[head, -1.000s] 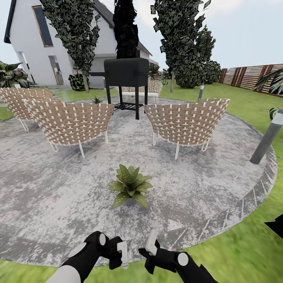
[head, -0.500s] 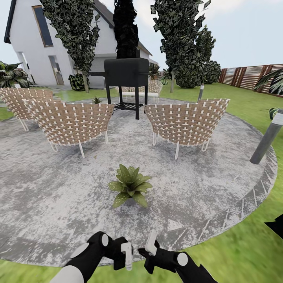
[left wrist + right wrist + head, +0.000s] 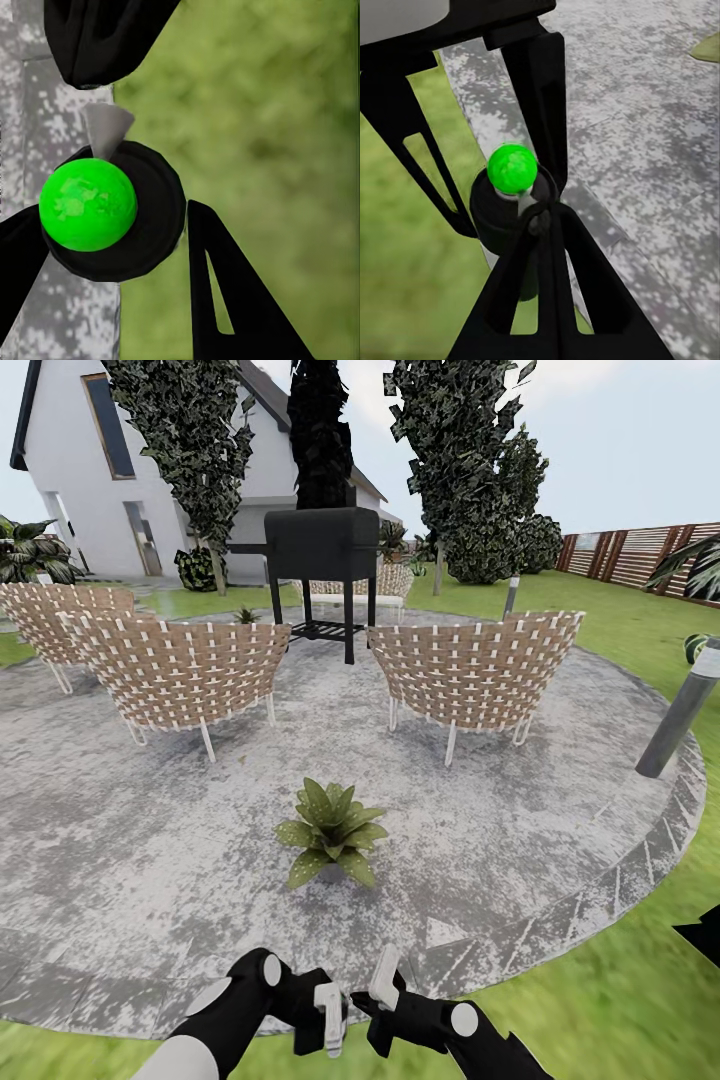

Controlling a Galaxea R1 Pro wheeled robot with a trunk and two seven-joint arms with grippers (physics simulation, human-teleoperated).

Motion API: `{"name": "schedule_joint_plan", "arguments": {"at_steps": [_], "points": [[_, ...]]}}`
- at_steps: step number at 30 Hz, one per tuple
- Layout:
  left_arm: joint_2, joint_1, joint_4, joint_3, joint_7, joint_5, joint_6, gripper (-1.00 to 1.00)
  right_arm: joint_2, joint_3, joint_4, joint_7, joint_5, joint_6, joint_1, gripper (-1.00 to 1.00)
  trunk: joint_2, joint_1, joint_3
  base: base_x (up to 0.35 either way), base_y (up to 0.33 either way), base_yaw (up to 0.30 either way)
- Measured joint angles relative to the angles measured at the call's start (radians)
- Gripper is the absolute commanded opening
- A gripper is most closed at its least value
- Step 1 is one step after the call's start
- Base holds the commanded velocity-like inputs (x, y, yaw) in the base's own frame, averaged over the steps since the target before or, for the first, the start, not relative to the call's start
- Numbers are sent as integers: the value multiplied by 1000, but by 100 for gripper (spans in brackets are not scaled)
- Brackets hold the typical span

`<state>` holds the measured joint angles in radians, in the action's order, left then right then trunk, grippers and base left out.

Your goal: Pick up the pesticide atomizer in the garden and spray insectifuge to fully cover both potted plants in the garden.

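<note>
The pesticide atomizer (image 3: 502, 217), a small dark round bottle with a bright green ball on top (image 3: 88, 204), hangs in the air over the paving's edge. My right gripper (image 3: 385, 978) is shut on it at the grey nozzle side. My left gripper (image 3: 326, 1018) is open, its two fingers standing on either side of the bottle. One potted plant (image 3: 330, 835), a low rosette of pointed green leaves, stands on the paving straight ahead of both grippers. A second small spiky plant (image 3: 245, 616) peeks out far off behind the left chair.
Woven chairs (image 3: 180, 665) (image 3: 470, 660) stand beyond the plant, with a black grill (image 3: 322, 550) behind them. A grey bollard lamp (image 3: 685, 710) leans at the right edge of the round paved patio (image 3: 560, 830). Grass surrounds the patio; a white house and trees stand behind.
My left gripper has moved right, toward the right gripper, and its open fingers now stand around the atomizer. The right gripper and the plant have stayed put.
</note>
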<state>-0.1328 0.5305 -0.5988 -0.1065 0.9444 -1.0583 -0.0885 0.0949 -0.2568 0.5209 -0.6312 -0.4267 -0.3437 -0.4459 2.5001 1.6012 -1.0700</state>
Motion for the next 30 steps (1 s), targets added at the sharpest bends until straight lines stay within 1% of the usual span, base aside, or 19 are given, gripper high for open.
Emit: {"name": "schedule_joint_plan", "arguments": {"at_steps": [4, 16, 18, 21, 22, 23, 24, 25, 26, 29, 30], "points": [[-2, 0, -1, 1, -1, 3, -16, -100, 0, 0, 0, 0, 0, 0, 0, -100, 0, 0, 0, 0, 0, 0], [-8, 0, -1, 2, -5, 4, -19, -100, 0, 0, 0, 0, 0, 0, 1, -100, 0, 0, 0, 0, 0, 0], [-7, 0, -1, 3, -5, 3, -19, -100, 0, 0, 0, 1, 0, 0, 0, -100, 0, 0, 0, 0, 0, 0], [2, 0, 8, 4, -6, 3, -20, -100, 0, 0, 0, 1, 0, 0, 1, -100, 0, 0, 0, 0, 0, 0], [7, 0, 11, 5, -6, 2, -20, -100, 0, 0, 0, 0, 0, 0, 0, -100, 0, 0, 0, 0, 0, 0], [19, 0, 13, 7, -6, 0, -21, -100, 0, -1, -1, 0, 0, 0, 0, -100, 0, 0, 0, 0, 0, 0], [37, -1, 14, 8, -6, -2, -21, -100, 0, -1, -1, 0, 0, 0, 0, -100, 0, 0, 0, 0, 0, 0], [62, -1, 15, 9, -7, -2, -20, -100, 0, -1, -1, 1, -1, 0, 0, -100, 0, 0, 0, 0, 0, 0], [76, -2, 15, 10, -7, 1, -20, -100, 0, -1, -1, 1, -1, 0, 0, -100, 0, 0, 0, 0, 0, 0], [131, -9, 17, 13, -7, -1, -19, -100, -1, 0, -1, 1, -1, 0, 0, -100, 0, 0, 0, 0, 0, 0], [143, -9, 17, 16, -6, -1, -19, -100, -1, 0, -1, 1, -2, 0, 0, -100, 0, 0, 0, 0, 0, 0]]}}
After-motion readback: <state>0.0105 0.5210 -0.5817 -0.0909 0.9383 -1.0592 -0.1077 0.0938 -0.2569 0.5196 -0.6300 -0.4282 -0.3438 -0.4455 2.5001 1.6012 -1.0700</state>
